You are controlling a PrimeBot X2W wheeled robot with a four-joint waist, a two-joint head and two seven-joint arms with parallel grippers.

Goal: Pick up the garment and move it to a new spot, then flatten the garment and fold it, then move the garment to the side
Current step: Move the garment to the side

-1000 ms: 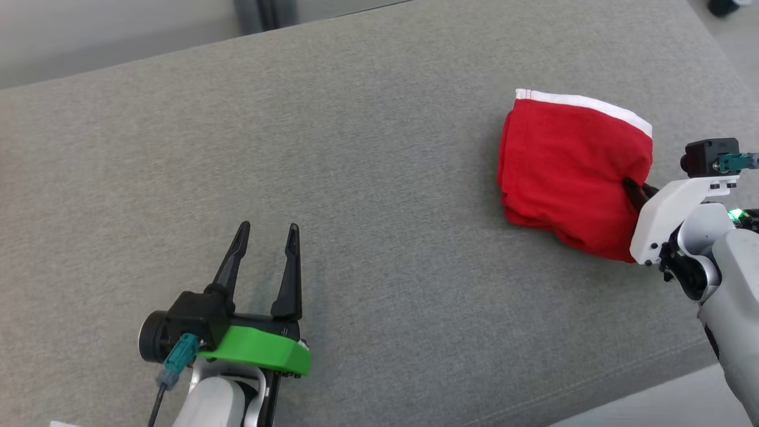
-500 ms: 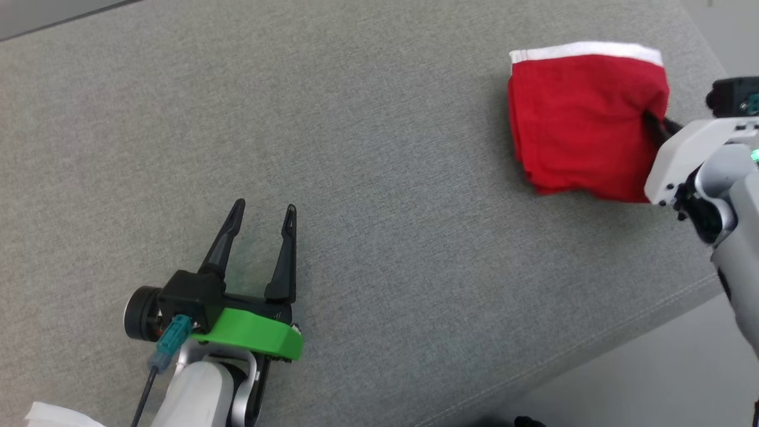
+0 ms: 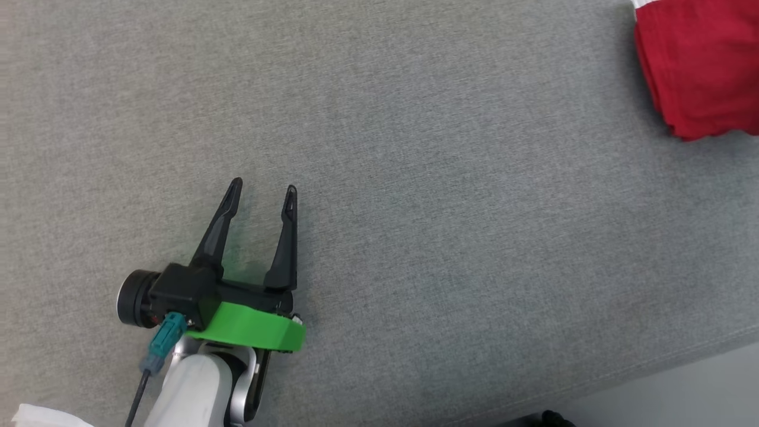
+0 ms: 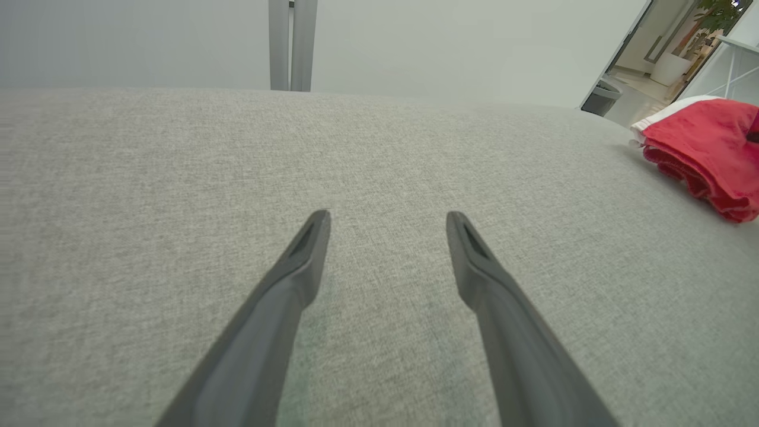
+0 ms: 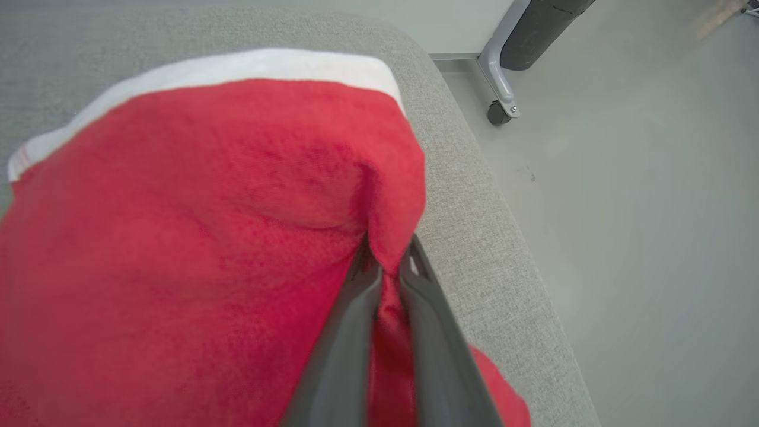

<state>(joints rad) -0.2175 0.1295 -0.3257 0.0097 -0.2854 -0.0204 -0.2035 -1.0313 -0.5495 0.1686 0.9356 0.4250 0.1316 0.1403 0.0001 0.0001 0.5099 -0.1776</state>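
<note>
The garment (image 3: pixel 699 71) is a folded red cloth with a white band, lying at the far right of the grey cushion (image 3: pixel 415 148). It also shows at the right edge of the left wrist view (image 4: pixel 705 148). In the right wrist view my right gripper (image 5: pixel 385 261) is shut on a fold of the garment (image 5: pixel 207 237), close to the cushion's edge. My left gripper (image 3: pixel 261 193) rests open and empty over the cushion at the lower left, far from the cloth, its open jaws also seen from its own wrist (image 4: pixel 388 222).
The cushion's rounded edge (image 5: pixel 492 213) drops to a pale floor (image 5: pixel 622 207) just beside the garment. A wheeled stand leg (image 5: pixel 504 89) sits on that floor. A white scrap (image 3: pixel 41 415) shows at the lower left corner.
In the head view, the garment slid toward the upper right edge and the right arm went out of sight. The right gripper has carried the garment toward the cushion's far right. The left gripper lowered and shifted slightly.
</note>
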